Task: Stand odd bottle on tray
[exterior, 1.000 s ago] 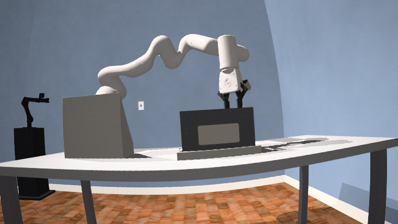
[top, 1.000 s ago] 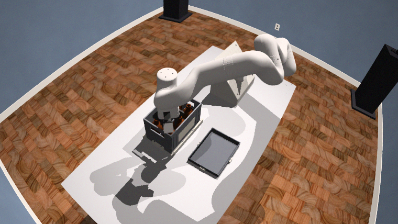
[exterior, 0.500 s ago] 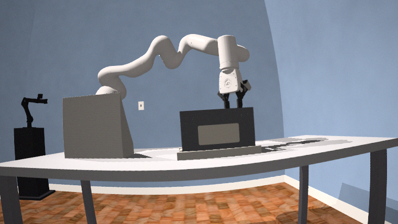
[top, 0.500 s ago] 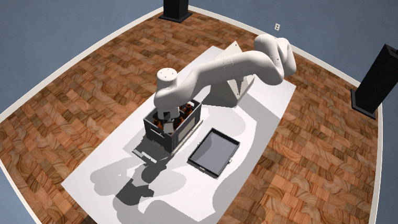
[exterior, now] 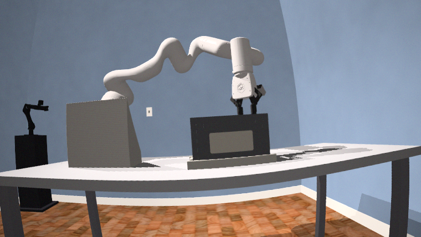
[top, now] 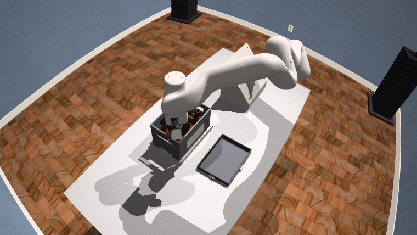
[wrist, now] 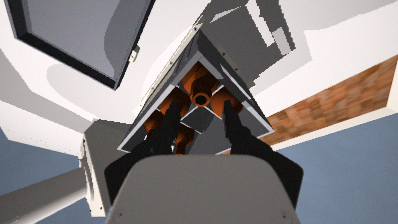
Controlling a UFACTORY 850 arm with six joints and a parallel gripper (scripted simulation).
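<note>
While the exterior hides the bottles [top: 197, 116] [wrist: 200, 82], the wrist view shows them beneath the open hand [top: 174, 127] [exterior: 246, 112] [wrist: 200, 106].

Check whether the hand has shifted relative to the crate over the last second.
No visible shift: the hand stays above the same part of the crate in the top and exterior views.
</note>
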